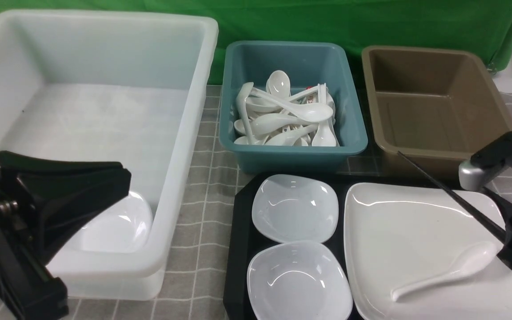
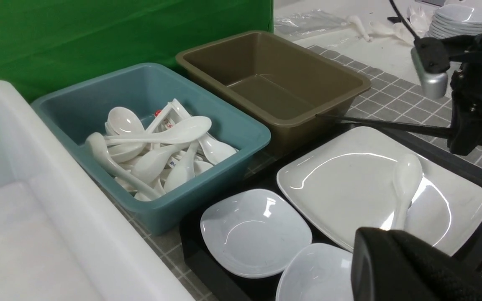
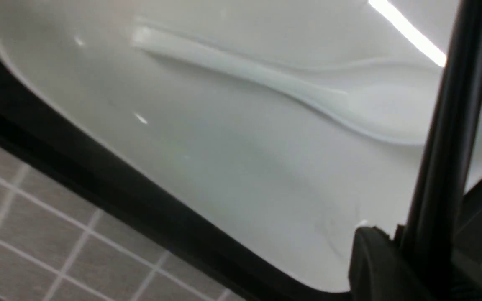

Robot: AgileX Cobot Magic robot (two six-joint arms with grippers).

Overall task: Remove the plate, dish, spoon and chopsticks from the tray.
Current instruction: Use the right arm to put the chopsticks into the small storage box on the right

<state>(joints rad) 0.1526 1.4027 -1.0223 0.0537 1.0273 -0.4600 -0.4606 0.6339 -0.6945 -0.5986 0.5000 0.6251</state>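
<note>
While your right claw (image 1: 511, 252) grips the chopsticks (image 1: 447, 190) over the plate (image 1: 398, 231) and spoon (image 1: 451, 271), near the brown tub (image 1: 416, 75), your left claw (image 1: 118, 182) is clenched empty.

The chopsticks (image 1: 451, 194) slant above the far right corner of the plate (image 1: 398, 240), barring the way to the spoon (image 1: 442, 275) from the far right. From the left, the plate's middle is open. The brown tub (image 1: 420, 71) lies open from above; a heap of spoons (image 1: 282, 118) crowds the teal tub (image 1: 291, 153).
</note>
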